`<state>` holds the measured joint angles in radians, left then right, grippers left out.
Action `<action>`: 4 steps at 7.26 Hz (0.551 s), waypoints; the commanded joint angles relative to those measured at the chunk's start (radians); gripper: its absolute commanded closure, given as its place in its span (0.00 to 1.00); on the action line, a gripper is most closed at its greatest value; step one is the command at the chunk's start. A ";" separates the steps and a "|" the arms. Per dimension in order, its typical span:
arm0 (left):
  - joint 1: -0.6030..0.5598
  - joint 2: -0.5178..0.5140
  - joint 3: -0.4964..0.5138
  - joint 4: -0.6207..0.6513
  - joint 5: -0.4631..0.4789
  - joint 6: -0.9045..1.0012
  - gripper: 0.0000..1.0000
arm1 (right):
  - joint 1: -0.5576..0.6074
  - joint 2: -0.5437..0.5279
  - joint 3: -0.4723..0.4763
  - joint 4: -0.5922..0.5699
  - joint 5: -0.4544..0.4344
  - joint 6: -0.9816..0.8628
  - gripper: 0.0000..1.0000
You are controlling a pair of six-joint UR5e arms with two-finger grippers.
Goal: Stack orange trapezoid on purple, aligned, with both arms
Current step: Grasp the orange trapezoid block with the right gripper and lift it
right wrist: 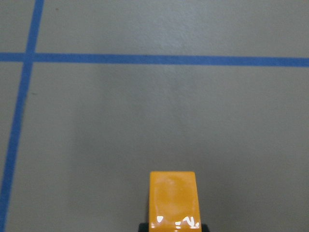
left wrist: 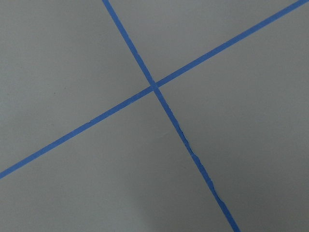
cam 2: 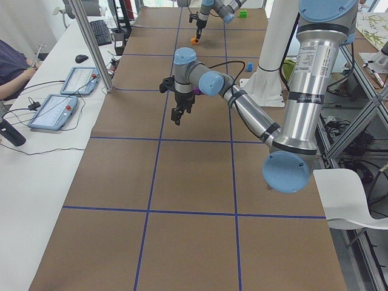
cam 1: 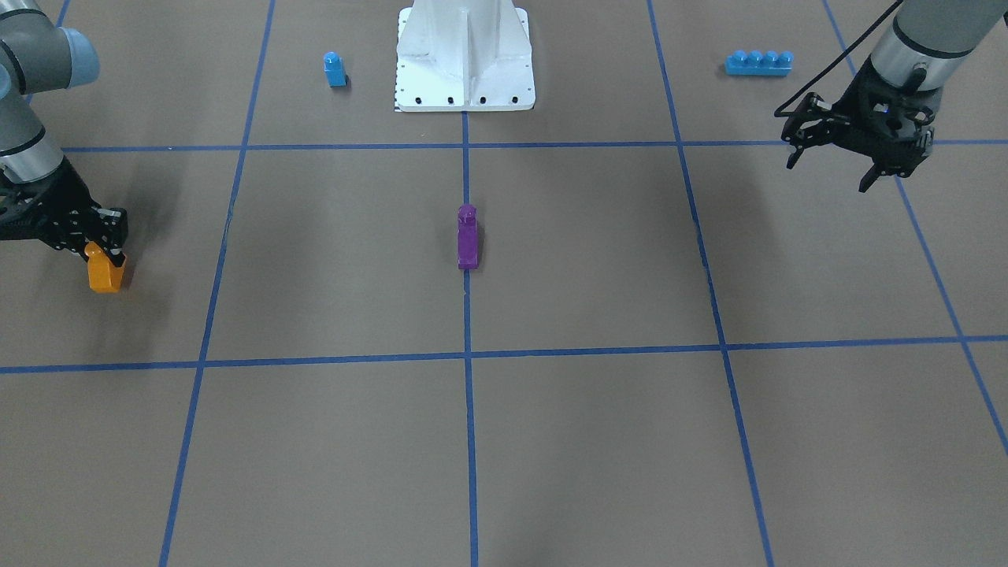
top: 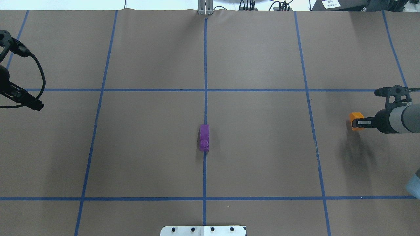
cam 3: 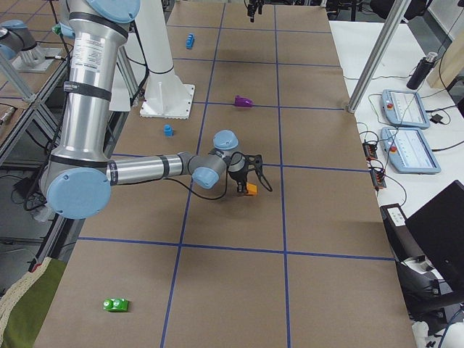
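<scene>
The orange trapezoid (cam 1: 105,272) is clamped in my right gripper (cam 1: 106,253), which is shut on it low over the table at the robot's far right. It also shows in the overhead view (top: 356,121) and fills the bottom of the right wrist view (right wrist: 174,198). The purple block (cam 1: 467,236) lies alone on the centre tape line, also seen from overhead (top: 204,137). My left gripper (cam 1: 827,175) hangs open and empty above the table at the robot's far left, far from both blocks. The left wrist view shows only table and tape.
A small blue single-stud block (cam 1: 335,69) and a long blue four-stud brick (cam 1: 758,62) sit either side of the white base pedestal (cam 1: 465,59). A green block (cam 3: 116,304) lies at the table's right end. Blue tape lines grid the brown table.
</scene>
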<state>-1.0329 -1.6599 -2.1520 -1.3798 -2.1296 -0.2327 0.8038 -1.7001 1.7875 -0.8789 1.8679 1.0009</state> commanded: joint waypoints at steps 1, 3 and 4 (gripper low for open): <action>-0.093 0.054 0.029 -0.062 -0.004 0.041 0.00 | 0.005 0.165 0.091 -0.231 0.000 0.008 1.00; -0.345 0.083 0.190 -0.059 -0.181 0.429 0.00 | -0.020 0.375 0.174 -0.543 0.002 0.027 1.00; -0.451 0.094 0.290 -0.065 -0.272 0.579 0.00 | -0.065 0.487 0.171 -0.646 -0.001 0.047 1.00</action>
<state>-1.3463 -1.5791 -1.9778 -1.4396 -2.2827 0.1523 0.7796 -1.3485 1.9461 -1.3774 1.8690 1.0274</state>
